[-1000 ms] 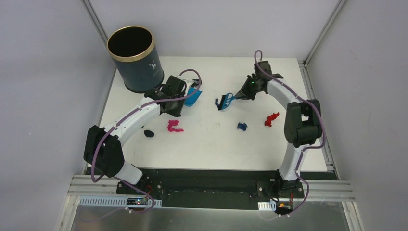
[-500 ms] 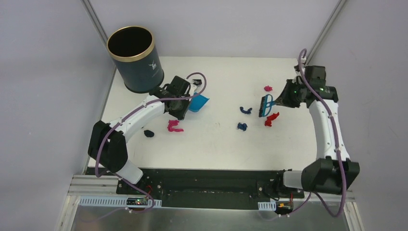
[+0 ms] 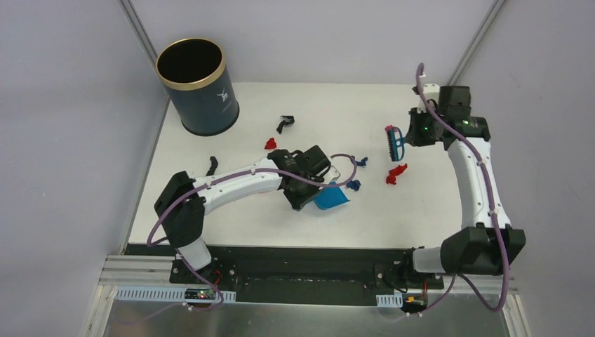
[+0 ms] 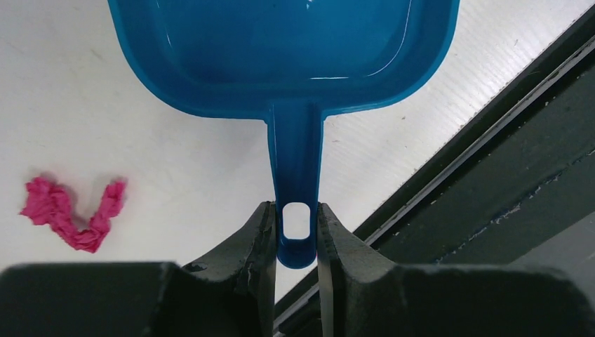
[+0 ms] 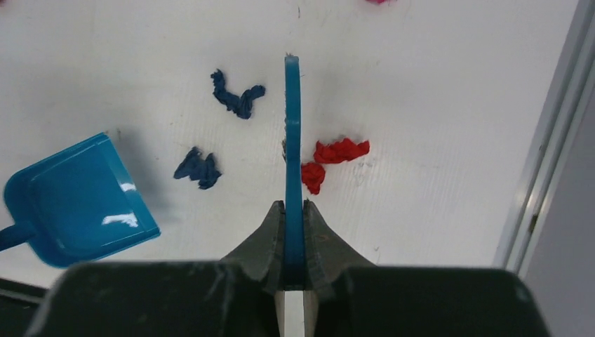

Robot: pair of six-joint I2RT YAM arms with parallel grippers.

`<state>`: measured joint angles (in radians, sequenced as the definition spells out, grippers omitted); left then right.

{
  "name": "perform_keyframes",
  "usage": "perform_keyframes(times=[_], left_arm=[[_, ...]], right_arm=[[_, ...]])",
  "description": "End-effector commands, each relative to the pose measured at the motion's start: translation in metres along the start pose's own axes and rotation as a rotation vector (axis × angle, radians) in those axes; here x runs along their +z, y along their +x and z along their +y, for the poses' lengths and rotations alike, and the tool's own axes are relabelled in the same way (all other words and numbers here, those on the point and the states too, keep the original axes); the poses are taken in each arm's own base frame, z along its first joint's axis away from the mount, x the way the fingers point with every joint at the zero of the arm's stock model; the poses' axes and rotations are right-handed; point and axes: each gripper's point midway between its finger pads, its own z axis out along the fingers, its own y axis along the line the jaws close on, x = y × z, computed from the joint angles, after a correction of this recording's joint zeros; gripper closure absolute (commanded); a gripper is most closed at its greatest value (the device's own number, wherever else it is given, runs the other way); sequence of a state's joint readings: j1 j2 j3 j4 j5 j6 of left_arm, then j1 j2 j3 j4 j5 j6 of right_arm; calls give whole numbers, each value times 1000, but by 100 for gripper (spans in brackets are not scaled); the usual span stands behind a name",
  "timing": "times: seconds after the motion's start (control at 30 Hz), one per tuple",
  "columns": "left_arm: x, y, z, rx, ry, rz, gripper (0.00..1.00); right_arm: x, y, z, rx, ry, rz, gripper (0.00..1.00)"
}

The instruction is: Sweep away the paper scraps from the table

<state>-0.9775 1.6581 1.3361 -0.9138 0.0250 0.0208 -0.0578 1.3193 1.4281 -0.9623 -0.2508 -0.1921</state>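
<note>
Pose: left arm (image 3: pixel 238 184) lies low over the desk (image 3: pixel 245 221), forearm stretched rightward and wrist pitched down. The left jaws clamp the handle of the blue dustpan (image 3: pixel 331 198). The paper scraps (image 3: pixel 353 184) are scattered: black and red bits left-rear of the dustpan, two dark blue just behind it, one red right-rear. The right arm (image 3: pixel 477 175) extends rearward, wrist turned left. The right jaws pinch the brush (image 3: pixel 395 140), held edge-on right-rear of the dustpan.
</note>
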Motion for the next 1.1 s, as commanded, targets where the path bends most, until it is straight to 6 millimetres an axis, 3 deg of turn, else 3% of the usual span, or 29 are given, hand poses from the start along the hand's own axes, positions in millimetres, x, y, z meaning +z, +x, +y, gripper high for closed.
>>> perform_keyframes(times=[0.0, 0.17, 0.27, 0.37, 0.53, 0.67, 0.8, 0.93, 1.07], left_arm=[[4, 4, -27, -76, 123, 74, 100], [17, 0, -41, -105, 127, 121, 100], [21, -5, -41, -128, 117, 128, 100], [27, -8, -38, -143, 93, 131, 100], [42, -11, -36, -176, 68, 152, 100], [52, -16, -31, -176, 39, 152, 100], [60, -27, -29, -169, 26, 140, 100], [64, -36, -26, -175, 9, 116, 100], [64, -42, -24, -168, 3, 103, 100]], right_arm=[[36, -43, -5, -269, 133, -50, 100], [94, -49, 6, -413, 196, 78, 100], [117, -45, 12, -443, 202, 122, 100], [131, -32, 28, -441, 136, 165, 100], [145, 8, 61, -409, -27, 278, 100], [141, 50, 95, -401, -176, 397, 100], [116, 88, 129, -375, -330, 495, 100], [87, 102, 153, -317, -486, 510, 100], [64, 101, 169, -267, -574, 488, 100]])
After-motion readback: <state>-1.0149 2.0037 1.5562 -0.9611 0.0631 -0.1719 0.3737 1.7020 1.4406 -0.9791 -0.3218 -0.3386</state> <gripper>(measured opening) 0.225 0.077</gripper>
